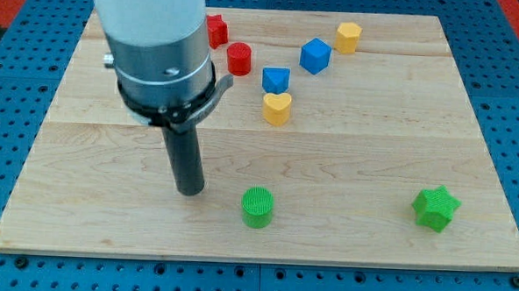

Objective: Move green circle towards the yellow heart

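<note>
My tip (190, 191) rests on the worktop (81, 217) just left of the green circle (258, 207); I have no gripper. The yellow heart (277, 108) lies farther away. Pushing from here would slide the circle right, missing the heart.

Board (373, 150) pale grained wood; green circle (258, 207) ribbed, probably plastic.

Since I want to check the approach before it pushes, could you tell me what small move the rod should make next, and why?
Probably my tip should slide toward the view's bottom and then right, to get below the green circle block. The tip now sits apart from it on the view's left, while the yellow heart block lies toward the view's top, almost straight above the circle. Pushing from here would send the circle sideways rather than toward the heart.
</note>
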`<action>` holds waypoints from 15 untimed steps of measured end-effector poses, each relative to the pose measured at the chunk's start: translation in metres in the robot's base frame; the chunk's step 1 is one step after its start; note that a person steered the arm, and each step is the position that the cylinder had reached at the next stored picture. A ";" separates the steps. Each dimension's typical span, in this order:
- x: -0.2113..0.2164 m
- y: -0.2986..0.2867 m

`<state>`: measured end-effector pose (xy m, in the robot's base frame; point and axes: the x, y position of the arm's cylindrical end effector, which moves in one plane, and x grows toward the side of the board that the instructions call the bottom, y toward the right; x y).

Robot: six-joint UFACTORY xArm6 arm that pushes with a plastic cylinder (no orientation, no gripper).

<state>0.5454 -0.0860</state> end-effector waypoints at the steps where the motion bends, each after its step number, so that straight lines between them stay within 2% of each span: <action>1: 0.032 0.004; 2: 0.048 0.037; 4: 0.047 0.097; 9: 0.000 0.093; 11: -0.004 0.056; 14: -0.031 0.078; 15: -0.025 0.079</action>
<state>0.5202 -0.0071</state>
